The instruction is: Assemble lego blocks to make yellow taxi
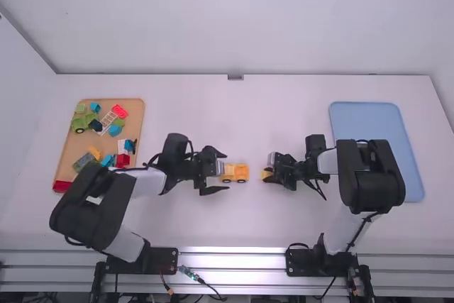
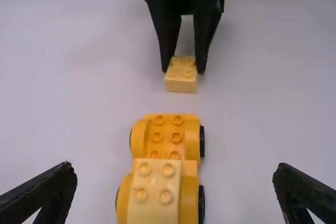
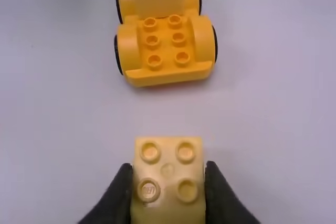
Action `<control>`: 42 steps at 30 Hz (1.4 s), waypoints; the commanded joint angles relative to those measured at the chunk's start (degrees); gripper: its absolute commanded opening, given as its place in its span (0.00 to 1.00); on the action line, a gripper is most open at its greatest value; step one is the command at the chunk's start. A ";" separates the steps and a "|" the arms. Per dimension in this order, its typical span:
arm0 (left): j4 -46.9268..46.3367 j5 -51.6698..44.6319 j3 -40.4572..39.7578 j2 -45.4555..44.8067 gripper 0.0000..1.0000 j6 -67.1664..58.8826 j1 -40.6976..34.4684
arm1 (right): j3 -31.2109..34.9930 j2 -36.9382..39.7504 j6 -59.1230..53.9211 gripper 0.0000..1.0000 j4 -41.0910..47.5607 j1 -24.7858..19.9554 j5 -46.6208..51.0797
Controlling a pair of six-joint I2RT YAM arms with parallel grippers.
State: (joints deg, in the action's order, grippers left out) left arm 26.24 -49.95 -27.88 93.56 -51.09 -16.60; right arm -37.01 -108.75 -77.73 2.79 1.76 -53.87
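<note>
Orange-yellow wheeled plastic base [image 2: 167,137] bears one pale-yellow plastic block [image 2: 155,192]; square pale-yellow plastic brick [image 3: 168,182], grasped by right fingers [image 3: 116,198], awaits fitting; left fingers [image 2: 50,190] released.

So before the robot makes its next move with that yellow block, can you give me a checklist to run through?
1. Block gripped by the right gripper: ok, pinched between its two fingers.
2. Car base upright on its wheels: ok.
3. Studs open for another block: ok, six at the end nearer the held block.
4. Held block lined up above the car base: not ok, it is off beyond that end.
5. Car base steadied by the left gripper: not ok, its fingers are open, one on each side.
6. Pale yellow block on the car base pressed firmly down: cannot tell.
</note>
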 commanded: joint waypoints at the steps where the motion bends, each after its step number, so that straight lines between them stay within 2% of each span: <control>1: 1.31 -1.46 0.09 2.41 0.99 -0.93 0.52 | -0.52 -0.60 -0.31 0.06 0.28 0.15 -0.61; 5: 6.08 0.02 -0.74 7.59 0.99 0.88 0.52 | -1.11 -0.38 -0.33 0.06 0.90 0.07 -2.54; 11: 5.92 -2.54 -5.33 14.65 0.99 0.38 0.52 | -3.98 2.61 -0.33 0.05 7.76 0.50 -3.61; 19: 3.30 -3.61 -10.86 20.81 0.99 -0.72 0.57 | -5.07 7.77 -0.04 0.05 8.96 6.19 -4.70; 21: 3.10 -3.63 -11.56 21.82 0.93 -0.69 0.44 | -5.57 7.77 -0.04 0.05 8.72 7.08 -4.59; 22: 2.99 -4.20 -11.98 22.54 0.84 -0.76 0.46 | -5.88 7.75 1.42 0.04 8.11 7.85 -4.59; 23: 2.99 -4.46 -12.02 22.65 0.82 -0.78 0.52 | -5.90 7.75 2.12 0.04 7.69 8.09 -4.57; 24: 2.51 -5.86 -12.13 22.85 0.70 -1.81 0.57 | -6.12 7.75 5.11 0.03 5.84 8.70 -4.37; 25: 1.84 -6.67 -12.09 22.85 0.64 -2.81 0.42 | -6.16 7.75 8.20 0.02 4.07 9.20 -3.82; 28: 1.70 -6.32 -11.91 22.85 0.61 -3.67 0.11 | -6.03 7.72 12.90 0.01 0.52 10.75 -2.25; 30: 2.12 -5.18 -11.74 22.82 0.54 -3.49 0.11 | -6.08 7.64 13.51 0.01 -0.92 12.07 -1.99; 35: 4.87 -4.61 -10.56 22.82 0.55 -3.19 0.17 | -6.08 7.64 14.88 0.00 -1.57 15.06 1.79; 42: 6.78 -4.66 -9.86 22.82 0.53 -3.10 0.11 | -5.99 5.63 17.35 0.00 -5.09 16.15 3.85</control>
State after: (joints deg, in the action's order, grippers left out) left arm 32.91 -53.58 -38.28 115.81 -53.89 -16.60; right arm -42.04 -101.95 -61.67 -2.00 18.06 -50.68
